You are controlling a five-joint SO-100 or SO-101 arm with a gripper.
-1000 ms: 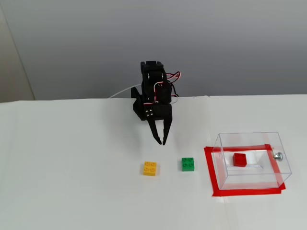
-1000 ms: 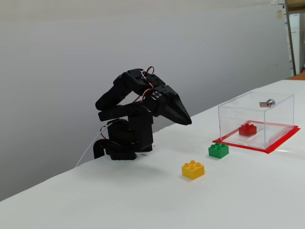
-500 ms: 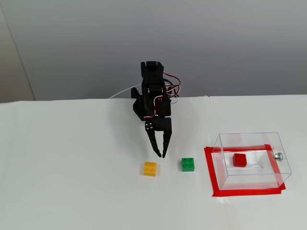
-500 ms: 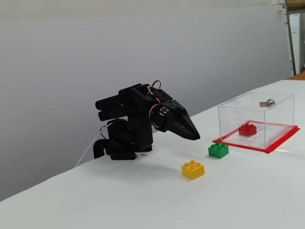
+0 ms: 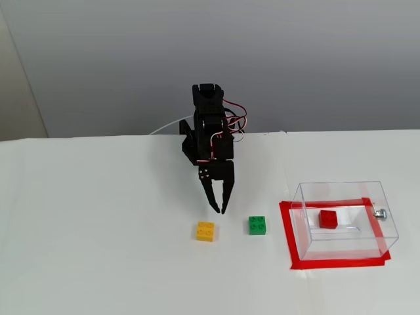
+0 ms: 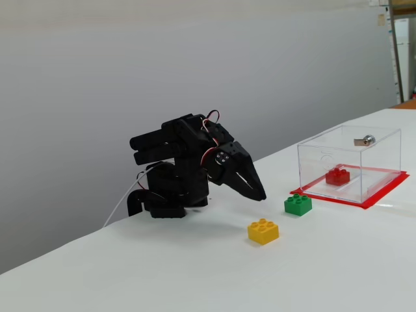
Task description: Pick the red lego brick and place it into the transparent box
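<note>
The red brick (image 5: 328,219) already sits inside the box (image 5: 341,191), on its floor – the task looks done. The gripper (image 5: 218,210) hangs empty, jaws nearly together, just above the table between and behind the yellow brick (image 5: 205,231) and the green brick (image 5: 257,225). The risk – a further descent could nudge or grab a wrong brick
</note>
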